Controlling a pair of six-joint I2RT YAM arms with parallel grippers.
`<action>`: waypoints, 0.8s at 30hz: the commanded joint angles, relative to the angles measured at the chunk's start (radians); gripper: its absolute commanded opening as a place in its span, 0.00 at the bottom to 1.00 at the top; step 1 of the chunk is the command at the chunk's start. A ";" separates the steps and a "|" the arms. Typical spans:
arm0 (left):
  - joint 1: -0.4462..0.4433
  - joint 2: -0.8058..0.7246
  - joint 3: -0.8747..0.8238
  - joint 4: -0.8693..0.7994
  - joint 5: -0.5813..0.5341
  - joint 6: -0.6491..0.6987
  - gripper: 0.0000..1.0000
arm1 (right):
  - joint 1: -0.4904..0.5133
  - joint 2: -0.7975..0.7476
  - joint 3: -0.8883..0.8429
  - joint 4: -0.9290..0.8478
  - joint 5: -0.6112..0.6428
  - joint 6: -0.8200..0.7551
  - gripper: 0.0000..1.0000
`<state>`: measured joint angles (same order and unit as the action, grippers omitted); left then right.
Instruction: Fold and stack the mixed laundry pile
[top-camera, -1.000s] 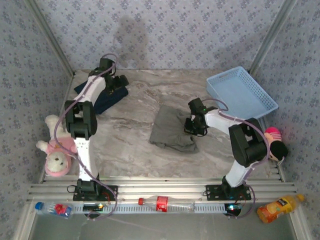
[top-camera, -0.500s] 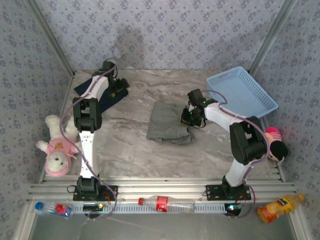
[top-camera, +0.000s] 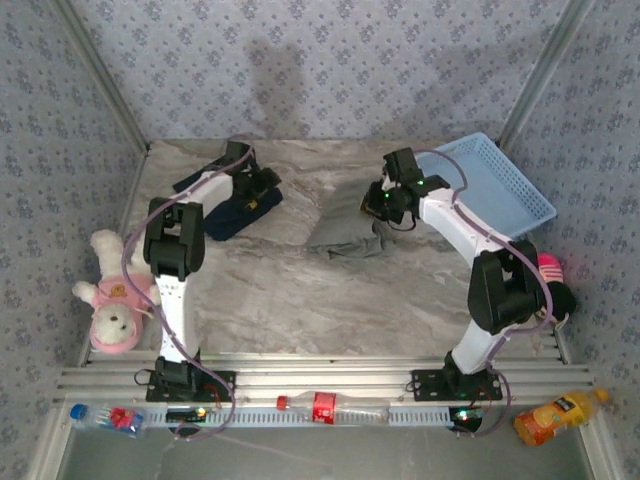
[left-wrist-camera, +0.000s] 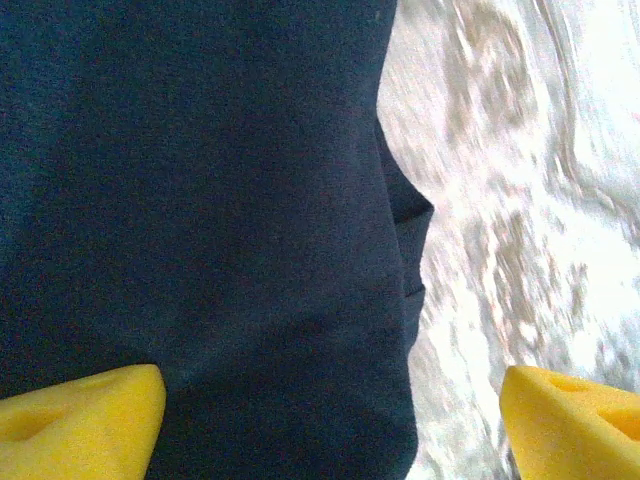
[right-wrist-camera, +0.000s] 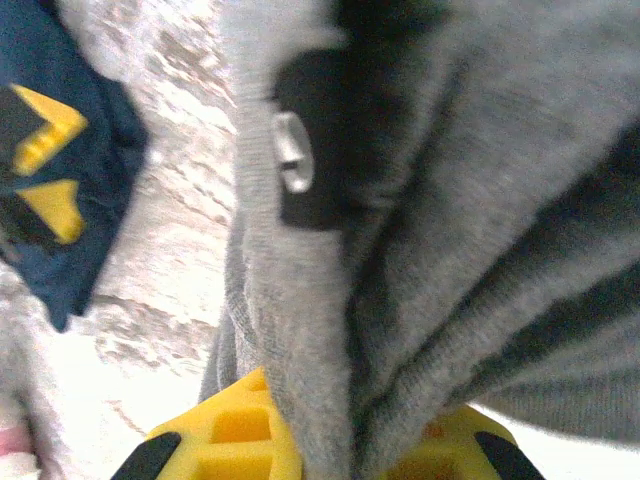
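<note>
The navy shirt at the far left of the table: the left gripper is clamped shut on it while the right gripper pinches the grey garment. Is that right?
Not quite. The left gripper is open: the left wrist view shows its yellow fingers wide apart over the navy shirt, gripping nothing. The rest is right: the right gripper is shut on the grey garment.
</note>
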<state>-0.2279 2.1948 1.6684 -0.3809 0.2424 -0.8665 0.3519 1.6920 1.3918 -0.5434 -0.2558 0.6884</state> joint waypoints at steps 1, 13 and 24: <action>-0.013 -0.023 -0.029 -0.077 0.104 -0.021 0.89 | -0.016 -0.049 0.060 0.002 -0.024 0.014 0.00; -0.022 -0.179 0.049 -0.206 0.311 0.101 1.00 | -0.052 -0.116 0.101 0.044 -0.245 0.023 0.00; -0.073 -0.298 -0.213 0.294 0.503 -0.158 1.00 | -0.102 -0.179 0.027 0.301 -0.445 0.131 0.00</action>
<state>-0.2836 1.9568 1.5146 -0.2832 0.6563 -0.9119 0.2623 1.5463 1.4475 -0.4152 -0.6033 0.7433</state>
